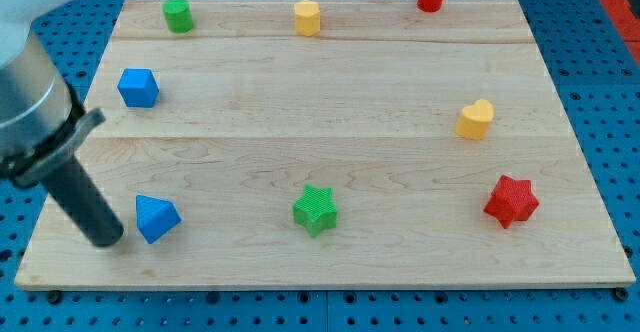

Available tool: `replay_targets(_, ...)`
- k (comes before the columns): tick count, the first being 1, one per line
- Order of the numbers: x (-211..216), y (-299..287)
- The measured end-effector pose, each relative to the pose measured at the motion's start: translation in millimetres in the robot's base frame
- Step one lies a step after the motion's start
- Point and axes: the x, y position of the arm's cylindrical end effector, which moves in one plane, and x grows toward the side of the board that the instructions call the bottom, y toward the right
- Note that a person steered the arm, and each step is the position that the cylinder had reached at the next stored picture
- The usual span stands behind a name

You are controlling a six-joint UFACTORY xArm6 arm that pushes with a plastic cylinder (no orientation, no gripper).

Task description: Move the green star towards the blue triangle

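Green star [316, 209] sits mid-bottom, well right of blue triangle [156, 218] w/ my tip [108, 240] just left (no pincer visible).

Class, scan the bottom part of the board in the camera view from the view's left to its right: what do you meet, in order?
my tip → blue triangle → green star → red star

No readable text, labels or numbers anywhere.
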Motion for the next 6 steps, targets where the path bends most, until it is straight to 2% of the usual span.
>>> replay_targets(1,35,18)
replay_targets(3,24,202)
replay_targets(4,-45,227)
replay_targets(6,-93,231)
